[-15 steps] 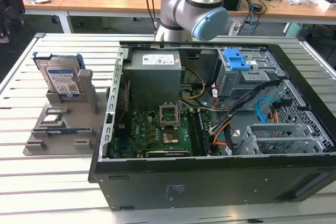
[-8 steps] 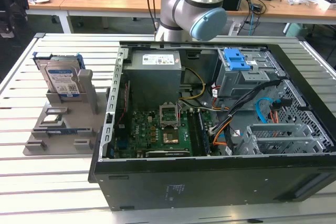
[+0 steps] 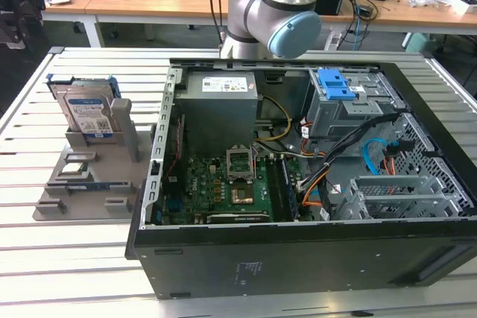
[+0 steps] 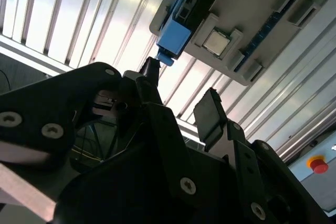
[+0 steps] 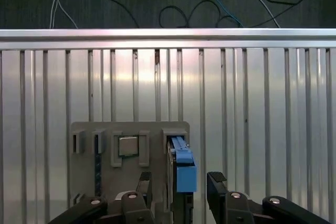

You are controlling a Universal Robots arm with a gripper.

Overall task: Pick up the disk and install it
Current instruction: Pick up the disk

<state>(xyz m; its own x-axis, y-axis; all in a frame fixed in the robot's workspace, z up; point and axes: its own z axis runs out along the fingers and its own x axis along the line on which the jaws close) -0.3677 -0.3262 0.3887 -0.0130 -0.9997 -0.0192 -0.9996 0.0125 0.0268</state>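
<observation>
your gripper point(image 5: 180, 188) hangs with its two matte black fingers point(image 5: 216, 182) spread apart, and nothing is clamped between them. the disk point(image 5: 181, 167) stands on edge in the grey slotted stand point(image 5: 105, 131), directly beneath the gap. its smooth blue plastic caddy edge faces the fingertips, with one finger to each side and a clear gap at both. in the exterior view its flat silver face carries a white-and-blue label. a small square metal chip point(image 5: 128, 146) lies in a recess beside it. the stand rests on the ribbed aluminium table point(image 5: 252, 103).
</observation>
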